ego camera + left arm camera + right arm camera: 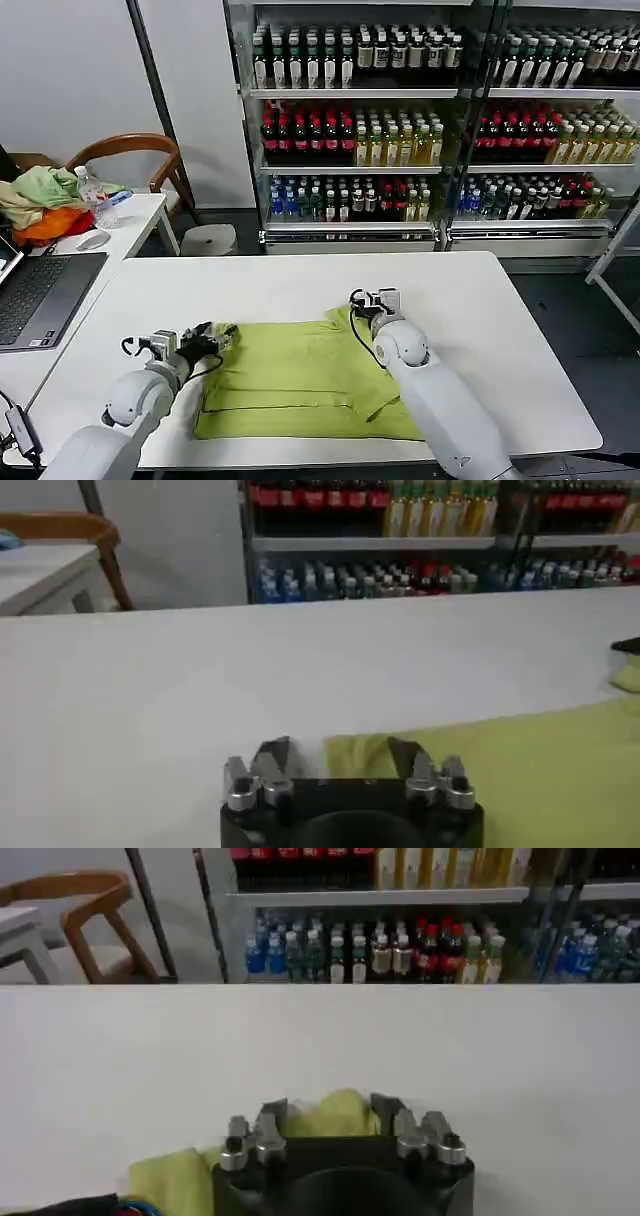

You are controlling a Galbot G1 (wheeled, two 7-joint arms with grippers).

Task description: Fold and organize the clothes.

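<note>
Right arm: your right gripper (368,303) sits at the T-shirt's (300,380) 1 o'clock corner, fingers spread astride a raised bit of cloth.
Left arm: your left gripper (222,338) sits at the shirt's 10 o'clock corner, fingers spread around its edge.
T-shirt: lime, partly folded, lying at 6 o'clock on the white table (280,285).

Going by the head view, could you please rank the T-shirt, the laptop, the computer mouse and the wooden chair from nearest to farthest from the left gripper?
Measured from the left gripper:
1. Lime T-shirt: at the fingertips, on the main table.
2. Laptop: farther to the robot's left, on the side table.
3. Computer mouse: beyond the laptop.
4. Wooden chair: farthest, behind the side table.
</note>
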